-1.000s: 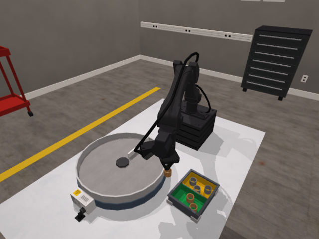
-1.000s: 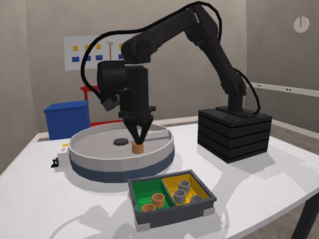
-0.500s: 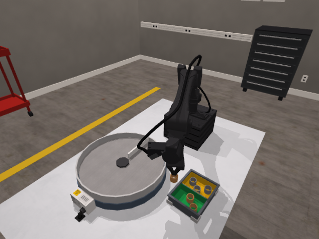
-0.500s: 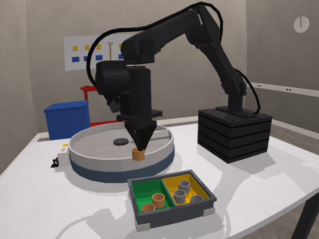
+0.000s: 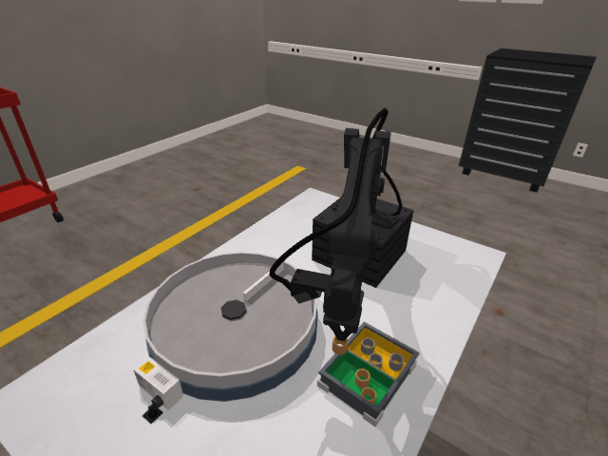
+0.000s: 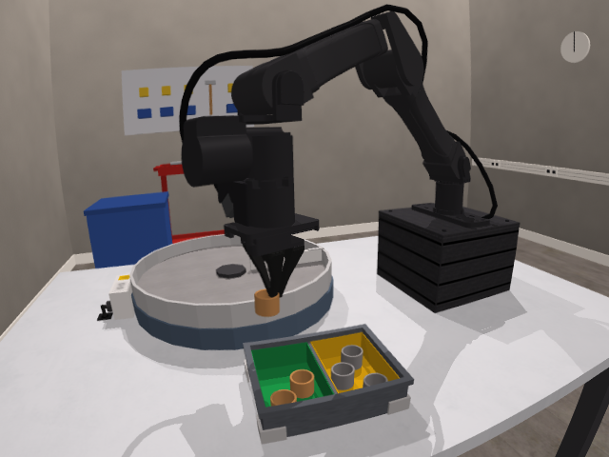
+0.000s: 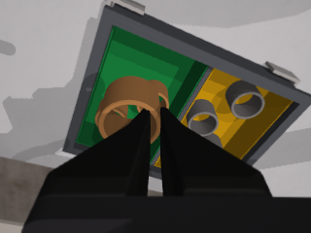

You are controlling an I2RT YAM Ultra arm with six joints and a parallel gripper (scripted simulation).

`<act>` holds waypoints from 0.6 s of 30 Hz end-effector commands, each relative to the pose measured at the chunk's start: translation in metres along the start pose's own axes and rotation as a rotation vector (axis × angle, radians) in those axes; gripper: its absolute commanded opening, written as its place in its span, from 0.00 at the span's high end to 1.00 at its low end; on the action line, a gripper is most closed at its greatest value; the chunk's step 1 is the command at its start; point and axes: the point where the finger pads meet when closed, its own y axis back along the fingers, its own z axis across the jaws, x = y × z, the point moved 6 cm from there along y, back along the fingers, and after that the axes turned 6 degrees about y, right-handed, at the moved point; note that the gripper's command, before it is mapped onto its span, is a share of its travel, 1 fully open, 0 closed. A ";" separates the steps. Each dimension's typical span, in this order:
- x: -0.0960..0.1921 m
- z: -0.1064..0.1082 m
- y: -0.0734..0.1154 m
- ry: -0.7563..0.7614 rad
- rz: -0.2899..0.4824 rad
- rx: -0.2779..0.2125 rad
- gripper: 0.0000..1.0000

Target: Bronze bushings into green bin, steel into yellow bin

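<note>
Bronze shows between the black fingers, which pinch the wall of one bronze bushing and hold it in the air. In the wrist view this held bushing sits left of centre, over the green bin, with the yellow bin to its right. In the top view it hangs at lower centre, at the bins' upper left edge, just right of the turntable rim. Two more bronze bushings lie in the green bin at the lower middle of the exterior view, and three steel bushings stand in the yellow bin beside them. Both bins share one grey tray on the white worktop. On the turntable's disc only a dark hub and a white bar are visible.
</note>
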 end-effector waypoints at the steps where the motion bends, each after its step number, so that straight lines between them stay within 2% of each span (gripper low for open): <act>1: 0.007 0.006 0.008 -0.061 -0.004 -0.008 1.00; 14: 0.011 0.009 0.012 -0.135 -0.004 -0.019 1.00; 18: 0.015 0.009 0.007 -0.138 -0.004 -0.009 1.00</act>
